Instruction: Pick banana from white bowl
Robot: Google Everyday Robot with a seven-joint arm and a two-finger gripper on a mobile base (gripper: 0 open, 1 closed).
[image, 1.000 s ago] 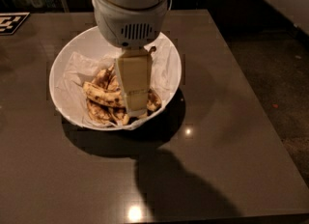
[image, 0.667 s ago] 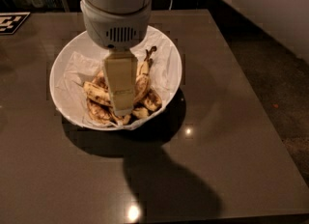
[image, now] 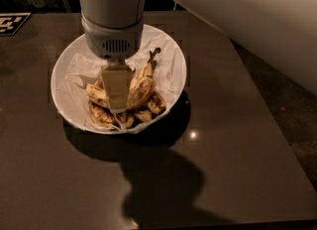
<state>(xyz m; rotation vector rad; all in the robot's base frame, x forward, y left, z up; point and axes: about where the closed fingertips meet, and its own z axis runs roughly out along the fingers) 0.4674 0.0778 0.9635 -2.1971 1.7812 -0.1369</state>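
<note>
The white bowl (image: pixel 171 58) with crumpled white paper lining sits on the dark table, left of the middle. Inside lies a bunch of overripe bananas. The longest, curved banana (image: pixel 142 83), yellow with brown speckles, runs from the bunch up to a dark stem tip at the upper right. Shorter, browner bananas (image: pixel 104 117) lie below and to the left. My gripper (image: pixel 117 97) hangs straight down from the grey wrist over the bowl's middle, just left of the long banana and above the bunch.
The dark table (image: pixel 233 140) carries the bowl. A black-and-white marker tag (image: pixel 11 23) lies at the far left corner. My arm's shadow falls on the table in front of the bowl. The table's right edge borders the floor.
My gripper and wrist have shifted to the left over the bowl, uncovering the long banana and its stem on the right.
</note>
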